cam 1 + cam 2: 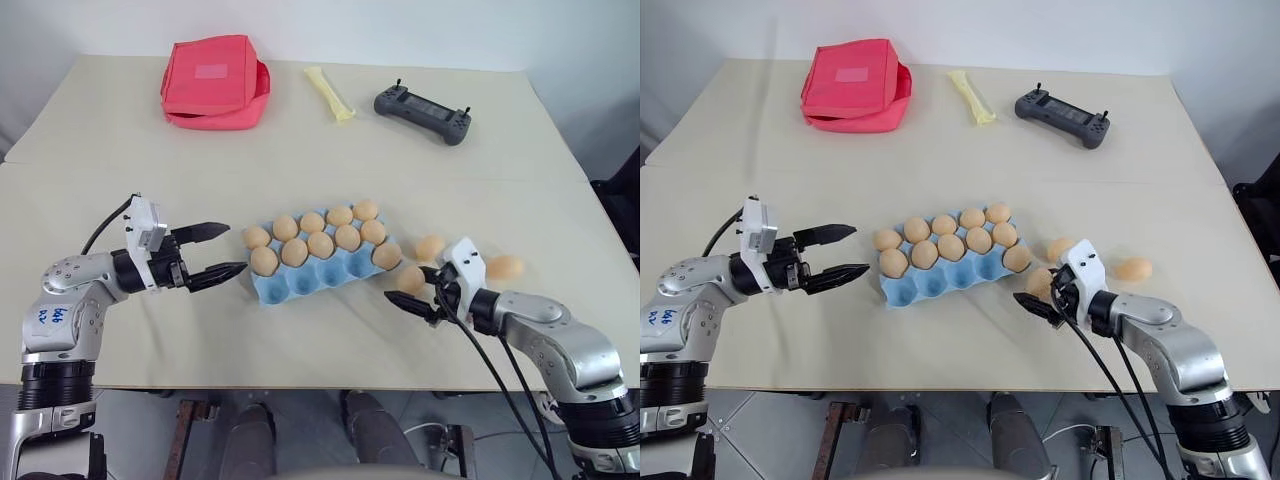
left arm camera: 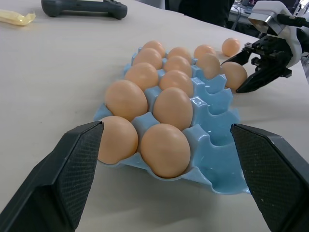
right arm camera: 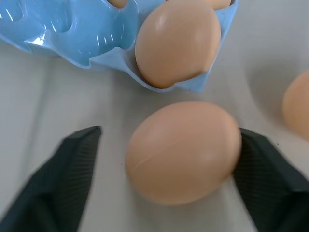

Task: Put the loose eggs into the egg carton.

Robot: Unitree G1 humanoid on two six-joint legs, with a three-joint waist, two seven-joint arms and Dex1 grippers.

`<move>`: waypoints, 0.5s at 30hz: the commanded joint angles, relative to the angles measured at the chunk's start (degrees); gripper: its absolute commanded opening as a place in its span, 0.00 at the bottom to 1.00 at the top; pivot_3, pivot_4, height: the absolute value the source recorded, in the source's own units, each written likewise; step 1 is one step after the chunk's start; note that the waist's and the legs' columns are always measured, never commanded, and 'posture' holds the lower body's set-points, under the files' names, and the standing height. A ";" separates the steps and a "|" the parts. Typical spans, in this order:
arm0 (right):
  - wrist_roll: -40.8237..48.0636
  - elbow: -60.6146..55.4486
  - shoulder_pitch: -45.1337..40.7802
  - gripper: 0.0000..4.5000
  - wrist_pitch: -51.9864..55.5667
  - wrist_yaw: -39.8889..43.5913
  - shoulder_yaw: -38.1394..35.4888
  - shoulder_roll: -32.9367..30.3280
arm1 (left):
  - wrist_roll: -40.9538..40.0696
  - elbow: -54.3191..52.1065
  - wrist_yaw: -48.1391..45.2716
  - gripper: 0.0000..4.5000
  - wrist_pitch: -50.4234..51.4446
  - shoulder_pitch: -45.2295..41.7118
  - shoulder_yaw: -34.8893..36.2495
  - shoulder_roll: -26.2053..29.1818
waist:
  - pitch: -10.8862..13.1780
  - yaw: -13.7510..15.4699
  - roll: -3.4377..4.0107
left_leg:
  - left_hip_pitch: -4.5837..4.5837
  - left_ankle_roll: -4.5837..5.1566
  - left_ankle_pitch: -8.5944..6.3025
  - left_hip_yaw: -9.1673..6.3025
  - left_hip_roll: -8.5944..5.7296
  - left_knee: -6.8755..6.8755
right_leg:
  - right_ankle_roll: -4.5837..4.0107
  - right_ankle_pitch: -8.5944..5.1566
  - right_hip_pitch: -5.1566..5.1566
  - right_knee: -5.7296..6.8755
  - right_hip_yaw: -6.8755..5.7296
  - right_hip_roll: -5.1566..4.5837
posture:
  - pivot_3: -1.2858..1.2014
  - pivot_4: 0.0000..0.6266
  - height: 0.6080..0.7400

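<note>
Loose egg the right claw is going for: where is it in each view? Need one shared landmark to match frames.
Left eye: loose egg just off the egg carton's right end, between the right claw's fingers.
Right eye: same spot, nearer picture centre.
Left wrist: beyond the carton's far end, at the right claw.
Right wrist: large, between that claw's own fingers.
Landmark: the corner egg seated in the carton beside it.

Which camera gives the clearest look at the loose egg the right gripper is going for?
The right wrist view: the egg sits large between the right gripper's fingers, just off the egg carton's corner. Both eye views show it small, partly behind the gripper; the left wrist view shows it distant beyond the carton.
</note>
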 commanded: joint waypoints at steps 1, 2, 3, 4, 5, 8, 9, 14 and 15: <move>1.08 -3.92 -0.64 0.56 0.30 0.56 -2.00 -0.81 | -1.66 -2.38 0.16 1.00 -0.15 0.37 1.56 0.70 | 0.00 0.03 0.00 | 0.00 0.00 0.00 0.00 0.00 -0.01 | 0.00 0.00 0.00 0.00 0.00 0.00 | 0.52 0.24 1.00; 1.46 -4.67 -0.62 0.49 0.78 0.50 -2.40 -1.01 | -1.69 -2.32 0.15 1.00 -0.18 0.38 1.56 0.75 | 0.00 0.04 0.00 | 0.00 0.00 0.00 0.00 0.00 -0.01 | 0.00 0.00 0.00 0.00 0.00 0.00 | 0.52 0.24 1.00; 2.23 -6.26 -0.52 0.45 1.62 0.43 -3.15 -1.46 | -1.71 -2.25 0.10 1.00 -0.21 0.36 1.53 0.81 | 0.00 0.04 0.00 | 0.00 0.00 0.00 0.00 0.00 -0.02 | 0.00 0.00 0.00 0.00 0.00 0.00 | 0.52 0.24 1.00; 3.05 -7.92 -0.46 0.43 2.50 0.40 -3.87 -1.94 | -1.73 -2.15 0.06 1.00 -0.24 0.31 1.52 0.86 | 0.00 0.04 0.00 | 0.00 0.00 0.00 0.00 0.00 -0.02 | 0.01 0.00 0.00 0.00 0.00 0.00 | 0.52 0.24 1.00; 4.06 -9.76 -0.52 0.42 3.57 0.39 -4.72 -2.60 | -1.73 -2.02 0.00 1.00 -0.28 0.24 1.50 0.91 | 0.00 0.04 0.00 | 0.00 0.00 0.00 0.00 0.00 -0.02 | 0.01 0.01 0.00 0.00 0.00 0.00 | 0.52 0.24 1.00; 6.73 -13.25 -1.76 0.42 6.60 -0.22 -6.65 -3.84 | -1.63 -1.50 -0.22 1.00 -0.47 -0.08 1.39 1.00 | 0.00 0.04 0.00 | -0.01 0.00 0.00 0.00 0.00 -0.02 | 0.01 0.01 0.00 0.00 0.00 0.00 | 0.52 0.24 1.00; 7.50 -14.05 -2.75 0.42 7.47 -0.35 -7.07 -4.23 | -1.58 -1.30 -0.28 1.00 -0.54 -0.28 1.30 1.00 | 0.00 0.01 0.00 | 0.00 0.00 0.00 0.00 0.00 -0.01 | 0.00 0.00 0.00 0.00 0.00 0.00 | 0.52 0.24 1.00; 8.80 -13.65 -9.86 0.42 9.95 -1.48 -4.50 -2.40 | -1.34 -0.63 -0.39 1.00 -0.80 -1.33 0.66 0.64 | 0.01 -0.16 0.01 | 0.02 0.01 0.01 0.00 0.00 0.00 | -0.20 -0.11 0.00 0.00 0.00 0.00 | 0.52 0.24 1.00; 8.53 -12.84 -11.65 0.42 10.10 -1.83 -3.06 -1.24 | -1.26 -0.48 -0.40 1.00 -0.89 -1.60 0.49 0.52 | 0.01 -0.19 0.01 | 0.01 0.01 0.01 0.00 0.00 0.01 | -0.20 -0.10 0.00 0.00 0.01 0.00 | 0.52 0.24 1.00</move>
